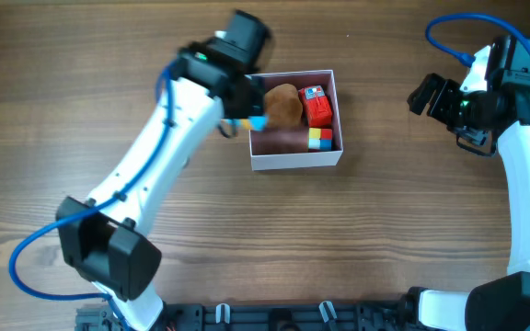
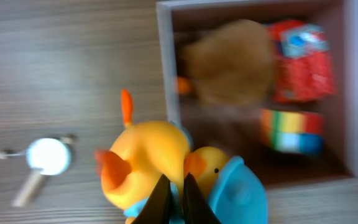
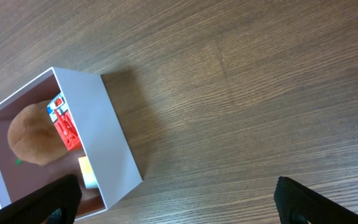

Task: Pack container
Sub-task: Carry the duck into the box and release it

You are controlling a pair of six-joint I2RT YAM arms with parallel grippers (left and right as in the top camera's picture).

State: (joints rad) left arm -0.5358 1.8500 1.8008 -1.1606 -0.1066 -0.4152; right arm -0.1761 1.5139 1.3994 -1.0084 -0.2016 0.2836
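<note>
From overhead, we see the container (image 1: 297,159) sitting just right of mid-table, and it's already crowded: a brown round lump (image 1: 283,104), a red toy (image 1: 316,105) and a striped block (image 1: 319,138) fill its far and right side. The left gripper (image 1: 249,118) hangs at the box's left wall, a flash of yellow and blue under it. The right gripper (image 1: 428,96) sits well apart, out to the right. On the left wrist view, blurred, the fingers (image 2: 161,198) are pinched almost together on a yellow duck toy (image 2: 148,158) with a blue cap, right at the container's wall (image 2: 165,68); the brown lump (image 2: 232,61), red toy (image 2: 300,62) and block (image 2: 289,129) lie beyond. A small white round piece (image 2: 46,155) lies on the wood beside the box. On the right wrist view, the fingers (image 3: 45,200) are spread wide over bare table, gripping nothing, with the container (image 3: 114,143) off towards the frame's left edge.
</note>
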